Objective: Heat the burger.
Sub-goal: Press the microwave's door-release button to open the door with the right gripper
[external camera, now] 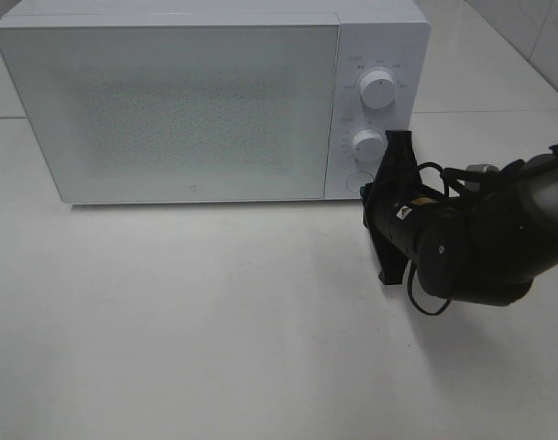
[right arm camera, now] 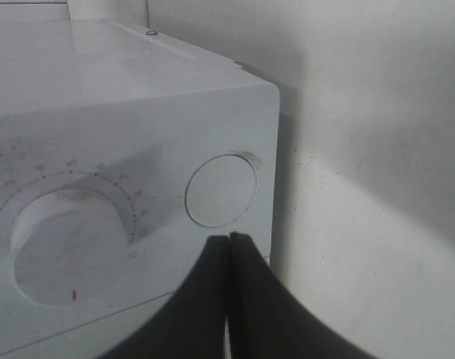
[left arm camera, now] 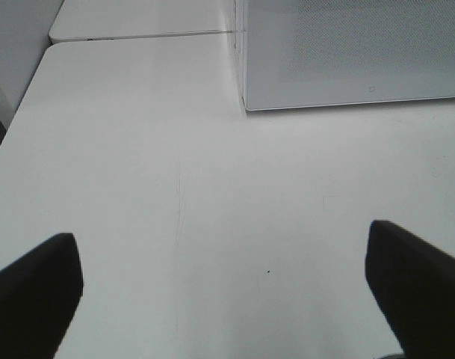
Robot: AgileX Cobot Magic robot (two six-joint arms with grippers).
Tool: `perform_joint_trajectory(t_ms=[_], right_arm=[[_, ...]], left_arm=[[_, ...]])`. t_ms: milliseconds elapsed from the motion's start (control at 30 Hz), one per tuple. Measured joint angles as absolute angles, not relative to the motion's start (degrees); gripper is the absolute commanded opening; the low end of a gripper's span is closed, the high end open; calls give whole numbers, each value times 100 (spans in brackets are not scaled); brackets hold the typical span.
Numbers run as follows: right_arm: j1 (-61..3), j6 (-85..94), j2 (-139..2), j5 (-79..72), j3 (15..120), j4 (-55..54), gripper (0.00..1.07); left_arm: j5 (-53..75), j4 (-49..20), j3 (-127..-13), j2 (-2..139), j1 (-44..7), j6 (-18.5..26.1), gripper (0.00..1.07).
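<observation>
The right gripper (right arm camera: 230, 247) was pinched fully closed and holding nothing, its tips just beside the round button (right arm camera: 221, 191) at the microwave's (external camera: 187, 101) bottom control corner, next to the lower dial (external camera: 368, 145). Whether they touched the panel could not be told. The left gripper (left arm camera: 223, 288) hung with jaws spread wide and empty over the white table (left arm camera: 212, 187), in front of the microwave. The door (external camera: 169, 110) was closed, and the burger was not visible in any view.
</observation>
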State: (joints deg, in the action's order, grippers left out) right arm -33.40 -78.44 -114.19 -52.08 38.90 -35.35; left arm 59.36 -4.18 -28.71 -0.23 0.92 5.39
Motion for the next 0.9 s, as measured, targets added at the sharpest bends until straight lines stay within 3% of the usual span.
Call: perform_joint_trajectory(t_ms=[900], right_arm=[[-2985,-7947,-12124,-4950,4750,-3243,0]], left_arm=[[5936,-418,-2871,-23,92,539,98]])
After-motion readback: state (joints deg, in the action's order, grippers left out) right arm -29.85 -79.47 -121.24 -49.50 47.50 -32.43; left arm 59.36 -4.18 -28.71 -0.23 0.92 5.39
